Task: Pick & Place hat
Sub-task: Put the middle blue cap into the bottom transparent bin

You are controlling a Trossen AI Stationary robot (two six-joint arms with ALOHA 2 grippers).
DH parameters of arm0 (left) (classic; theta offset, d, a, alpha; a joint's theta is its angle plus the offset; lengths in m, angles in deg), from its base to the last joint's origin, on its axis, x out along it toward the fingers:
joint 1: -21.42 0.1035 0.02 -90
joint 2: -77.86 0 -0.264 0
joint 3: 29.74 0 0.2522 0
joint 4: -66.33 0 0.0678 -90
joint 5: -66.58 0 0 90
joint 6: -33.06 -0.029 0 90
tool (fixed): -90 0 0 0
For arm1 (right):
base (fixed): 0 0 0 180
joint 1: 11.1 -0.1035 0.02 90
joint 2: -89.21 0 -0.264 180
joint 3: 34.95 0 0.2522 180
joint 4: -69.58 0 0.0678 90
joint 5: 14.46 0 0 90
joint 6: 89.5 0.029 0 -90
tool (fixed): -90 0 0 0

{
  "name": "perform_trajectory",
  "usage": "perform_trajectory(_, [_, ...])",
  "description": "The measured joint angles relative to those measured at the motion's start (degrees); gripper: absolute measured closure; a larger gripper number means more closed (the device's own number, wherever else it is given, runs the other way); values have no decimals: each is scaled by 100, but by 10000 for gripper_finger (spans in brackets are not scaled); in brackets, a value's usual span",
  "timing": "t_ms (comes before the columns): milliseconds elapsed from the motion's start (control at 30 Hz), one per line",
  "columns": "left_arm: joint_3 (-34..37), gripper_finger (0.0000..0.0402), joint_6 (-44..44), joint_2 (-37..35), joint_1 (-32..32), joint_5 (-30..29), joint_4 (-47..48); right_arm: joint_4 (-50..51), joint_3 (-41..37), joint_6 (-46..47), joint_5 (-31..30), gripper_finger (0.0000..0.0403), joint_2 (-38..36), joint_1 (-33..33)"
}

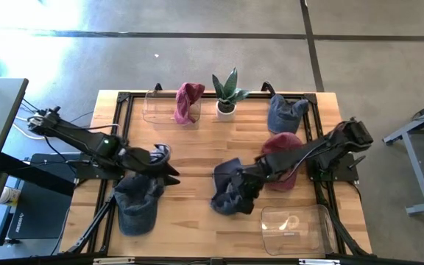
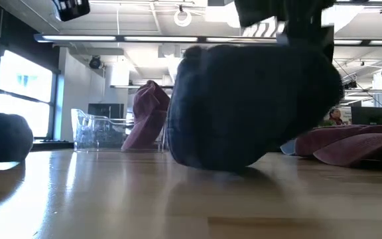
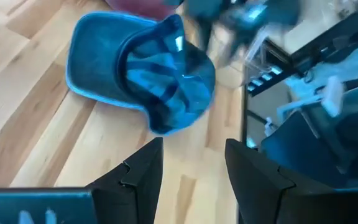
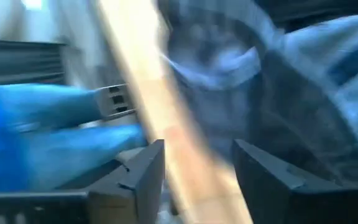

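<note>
Two grippers work near the potted green plant: right gripper, fingers parted, over a crumpled dark-navy cloth cap; left gripper, open and empty, beside a blue denim cap.

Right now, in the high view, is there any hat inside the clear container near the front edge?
No, the clear container holds no hat; the dark hat lies beside it.

I see both hands open — left hand raised over the table, right hand reaching toward centre.
</note>
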Motion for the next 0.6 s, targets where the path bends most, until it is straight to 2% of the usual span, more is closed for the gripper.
perform_trajectory(67, [24,232,41,189,0,-7,59,-101,-7,104,289,203,-225,61])
perform_trajectory(167, [7,232,312,568,2,-22,-267,-217,-13,109,299,198,-475,70])
perform_trajectory(267, [12,232,735,1022,12,-101,-613,-51,-13,43,-367,198,-632,66])
perform_trajectory(433, [11,232,1635,1887,427,-100,-1276,353,-24,333,-1435,204,-652,56])
perform_trajectory(600, [14,231,2004,2708,1089,638,-2030,221,-24,537,-2062,209,-660,-126])
